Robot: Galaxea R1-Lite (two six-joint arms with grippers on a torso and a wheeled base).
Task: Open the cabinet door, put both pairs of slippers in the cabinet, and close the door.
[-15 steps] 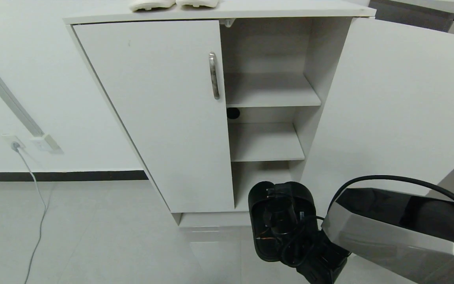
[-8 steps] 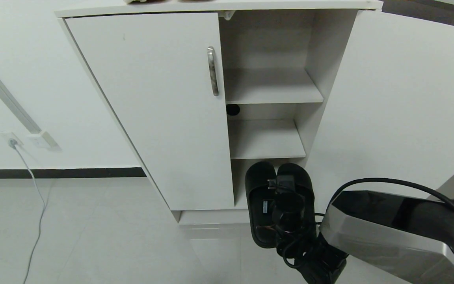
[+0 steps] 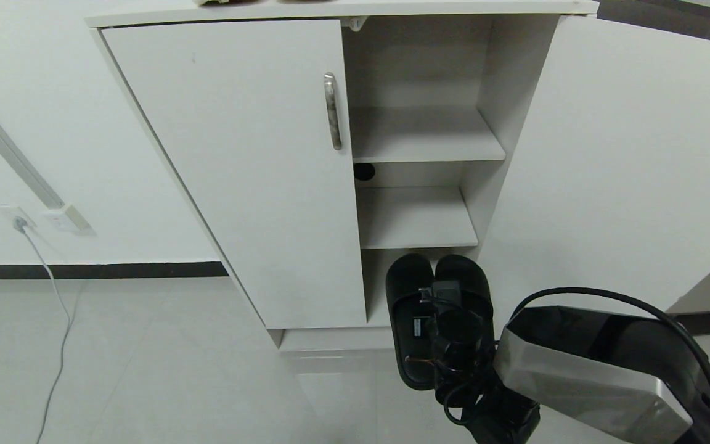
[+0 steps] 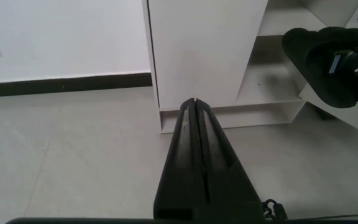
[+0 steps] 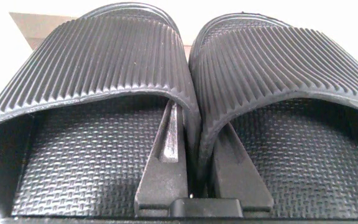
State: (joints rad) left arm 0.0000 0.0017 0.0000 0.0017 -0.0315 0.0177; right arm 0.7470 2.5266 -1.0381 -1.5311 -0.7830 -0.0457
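A pair of black slippers (image 3: 416,308) hangs side by side, toes toward the white cabinet (image 3: 238,185), just in front of its bottom compartment (image 3: 379,290). My right gripper (image 3: 447,311) is shut on the pair, its fingers (image 5: 169,155) pinching the two inner side walls together under the ribbed straps (image 5: 104,56). The cabinet's right door (image 3: 626,160) stands open; the left door with its metal handle (image 3: 332,111) is closed. My left gripper (image 4: 194,102) is shut and empty, low over the floor, with the black slippers (image 4: 328,62) off to one side. A sliver of pale slipper (image 3: 210,2) lies on the cabinet top.
Two bare shelves (image 3: 423,132) sit above the bottom compartment. The open door stands close beside my right arm. A wall socket (image 3: 19,221) with a cable trailing down to the floor is at the left; the tiled floor (image 3: 145,370) there is free.
The head view shifted slightly. My right gripper carried the black slippers forward to the bottom compartment's mouth, then eased back a little.
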